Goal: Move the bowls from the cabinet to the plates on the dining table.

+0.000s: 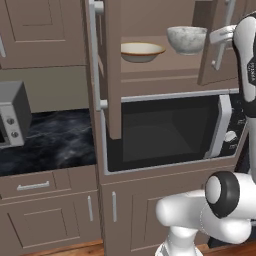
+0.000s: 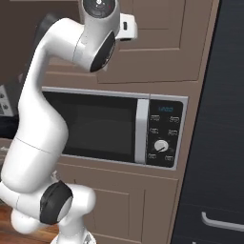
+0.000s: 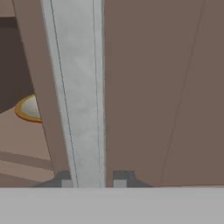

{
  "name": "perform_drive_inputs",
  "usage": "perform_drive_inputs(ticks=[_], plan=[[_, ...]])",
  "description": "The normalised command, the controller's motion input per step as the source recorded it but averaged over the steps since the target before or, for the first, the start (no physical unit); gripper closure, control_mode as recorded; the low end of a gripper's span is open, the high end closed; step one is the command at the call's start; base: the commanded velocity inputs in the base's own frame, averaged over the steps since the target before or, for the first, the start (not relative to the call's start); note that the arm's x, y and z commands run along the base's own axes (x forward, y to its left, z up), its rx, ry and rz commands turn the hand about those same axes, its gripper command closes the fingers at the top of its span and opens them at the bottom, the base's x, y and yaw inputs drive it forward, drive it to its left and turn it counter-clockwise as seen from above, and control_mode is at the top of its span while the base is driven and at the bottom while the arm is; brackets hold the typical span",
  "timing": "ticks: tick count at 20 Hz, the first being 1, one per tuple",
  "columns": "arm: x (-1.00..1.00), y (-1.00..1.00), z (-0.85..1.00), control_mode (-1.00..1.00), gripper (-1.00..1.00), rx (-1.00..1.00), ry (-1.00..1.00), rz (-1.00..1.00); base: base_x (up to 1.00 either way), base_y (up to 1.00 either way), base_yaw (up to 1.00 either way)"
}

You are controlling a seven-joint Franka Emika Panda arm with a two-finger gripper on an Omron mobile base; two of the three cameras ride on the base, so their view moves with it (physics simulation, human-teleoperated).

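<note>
The gripper (image 3: 91, 183) clamps the right door's grey bar handle (image 3: 78, 96), fingertips either side. Both cabinet (image 1: 150, 70) doors stand ajar, exposing the shelf: cream bowl (image 1: 142, 51) left, marbled bowl (image 1: 186, 39) right, apart.

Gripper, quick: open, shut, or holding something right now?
Gripper: closed around the grey bar handle of the right-hand cabinet door, one fingertip on each side of the bar.

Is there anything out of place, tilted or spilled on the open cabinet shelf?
Nothing stands out. The cream bowl and the marbled bowl both sit upright on the cabinet shelf, apart from each other, with nothing spilled. Both doors stand open, and the hand straddles one door's grey bar handle.
</note>
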Motion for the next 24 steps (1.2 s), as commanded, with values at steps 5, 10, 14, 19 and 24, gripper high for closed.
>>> perform_drive_inputs(ticks=[5,10,14,19,24], plan=[[-0.42,-0.49,-0.11,-1.00,1.00,0.03,-0.07,0.00,0.00,0.00,0.00],[-0.37,-0.49,-0.08,-1.00,1.00,0.04,-0.09,0.00,0.00,0.00,0.00],[-0.29,-0.54,-0.01,-1.00,1.00,0.03,-0.08,0.00,0.00,0.00,0.00],[-0.14,-0.59,0.01,-1.00,1.00,0.01,-0.07,0.02,0.00,0.00,0.00],[-0.21,-0.59,0.00,-1.00,1.00,0.03,-0.03,0.01,0.00,0.00,0.00]])
